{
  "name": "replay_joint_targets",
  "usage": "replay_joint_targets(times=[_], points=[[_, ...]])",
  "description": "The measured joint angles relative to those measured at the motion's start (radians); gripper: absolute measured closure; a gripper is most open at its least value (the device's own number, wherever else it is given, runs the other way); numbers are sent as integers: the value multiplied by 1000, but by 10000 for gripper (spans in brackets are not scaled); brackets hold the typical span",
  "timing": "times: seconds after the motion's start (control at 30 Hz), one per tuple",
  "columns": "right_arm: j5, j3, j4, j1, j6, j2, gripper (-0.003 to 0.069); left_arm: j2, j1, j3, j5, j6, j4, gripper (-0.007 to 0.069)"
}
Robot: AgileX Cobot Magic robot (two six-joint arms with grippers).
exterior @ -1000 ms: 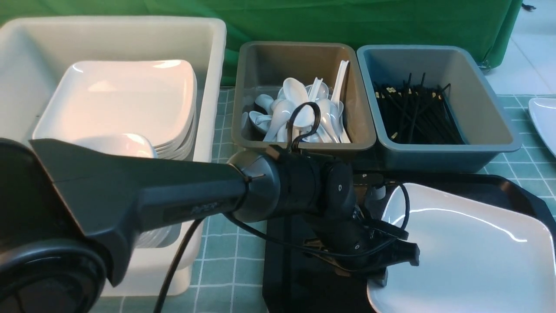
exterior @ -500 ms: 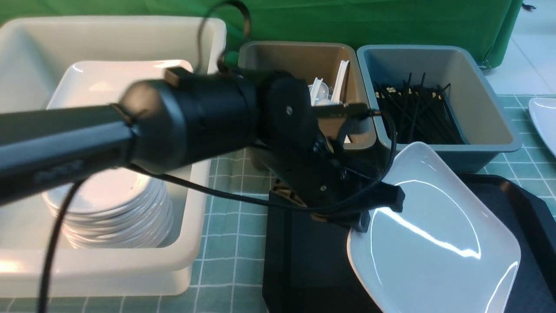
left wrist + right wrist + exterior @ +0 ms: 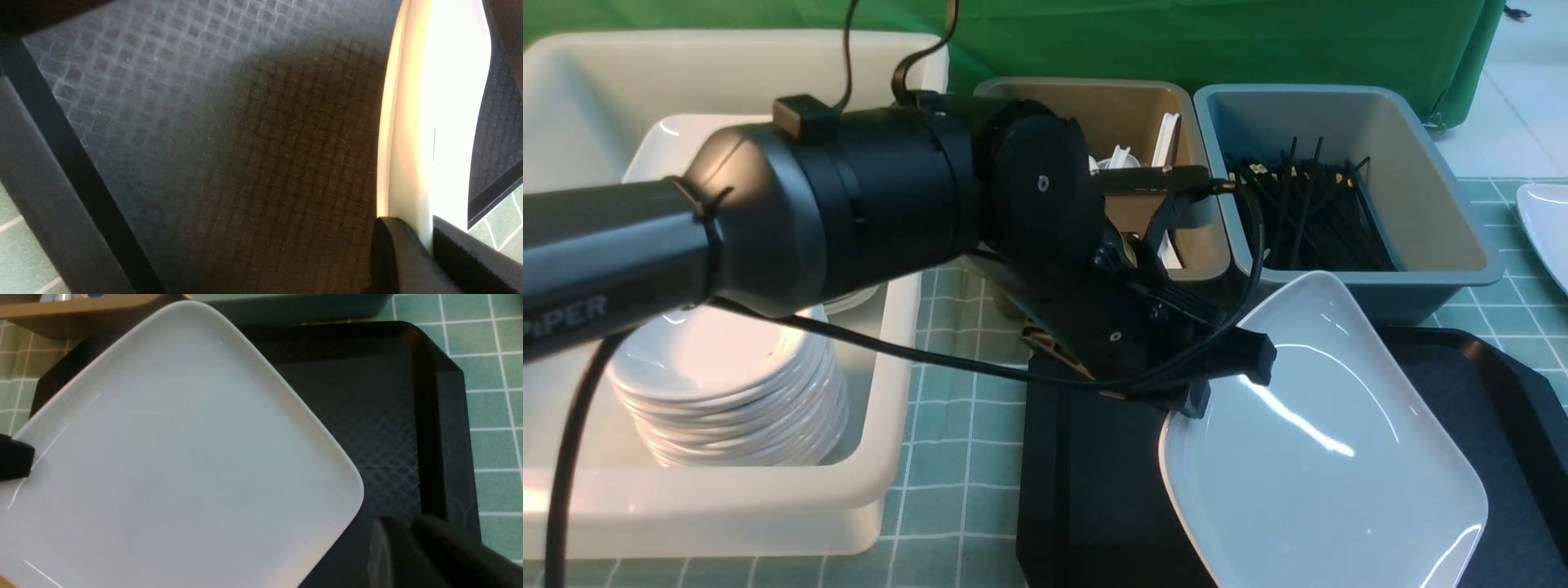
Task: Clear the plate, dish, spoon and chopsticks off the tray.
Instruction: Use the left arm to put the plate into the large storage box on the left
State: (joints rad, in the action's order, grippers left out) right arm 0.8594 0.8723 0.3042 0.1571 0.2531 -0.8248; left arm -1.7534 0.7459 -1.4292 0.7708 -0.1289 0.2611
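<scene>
My left gripper (image 3: 1229, 384) is shut on the near-left rim of the large white square plate (image 3: 1323, 457). The plate hangs tilted over the black tray (image 3: 1094, 490), its far corner raised toward the bins. In the left wrist view the rim (image 3: 433, 122) runs straight between the two dark fingers of the gripper (image 3: 427, 232), above the tray's diamond floor (image 3: 245, 143). The right wrist view looks down on the plate (image 3: 175, 457) and tray (image 3: 388, 416). My right gripper (image 3: 404, 526) hovers over the tray's right part, shut and holding nothing. No dish, spoon or chopsticks show on the tray.
A big white bin (image 3: 572, 82) on the left holds stacked small dishes (image 3: 719, 367) and large plates (image 3: 662, 139). Behind the tray, a brown bin (image 3: 1094, 94) holds white spoons (image 3: 1164, 139) and a blue-grey bin (image 3: 1437, 278) holds black chopsticks (image 3: 1307, 212). Another white plate's edge (image 3: 1547, 237) shows far right.
The left arm rose with the plate's rim in its jaws. The plate went from flat on the tray to tilted in the air, then shifted slightly left.
</scene>
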Motion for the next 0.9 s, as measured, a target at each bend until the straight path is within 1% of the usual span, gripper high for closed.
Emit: replay_joint_targets(times=[0.33, 0.67, 0.77, 0.87, 0.9], points=[[-5, 0, 0, 0, 1, 0, 552, 74, -67, 3, 17, 4, 3, 596], [-8, 0, 0, 0, 1, 0, 540, 103, -73, -16, 46, 14, -32, 595], [-8, 0, 0, 0, 1, 0, 541, 110, -93, -58, 82, 14, -32, 595], [-8, 0, 0, 0, 1, 0, 541, 115, -134, -110, 124, 14, -30, 595], [-8, 0, 0, 0, 1, 0, 541, 120, -162, -136, 139, 19, -30, 595]])
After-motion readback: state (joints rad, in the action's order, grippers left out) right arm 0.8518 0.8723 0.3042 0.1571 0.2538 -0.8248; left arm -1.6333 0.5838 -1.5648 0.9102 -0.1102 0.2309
